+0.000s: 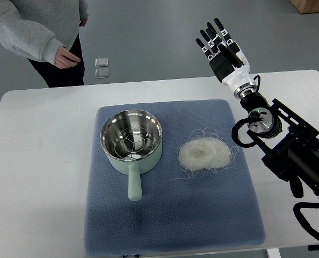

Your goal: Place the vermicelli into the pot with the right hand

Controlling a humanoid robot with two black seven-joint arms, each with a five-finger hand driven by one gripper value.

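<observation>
A flat round nest of white vermicelli (205, 153) lies on the blue mat (170, 215), just right of the pot. The pale green pot (131, 144) has a shiny steel inside with a wire rack in it, and its handle points toward the near edge. My right hand (219, 44) is raised beyond the table's far edge, up and to the right of the vermicelli. Its black fingers are spread and hold nothing. The right arm (288, 150) comes in from the right edge. The left arm does not show.
The white table (36, 161) carries the mat. A person in a grey sweater (36, 27) stands at the far left, one hand (67, 57) hanging near the table's far edge. Two small silver squares (101, 67) lie on the floor behind the table.
</observation>
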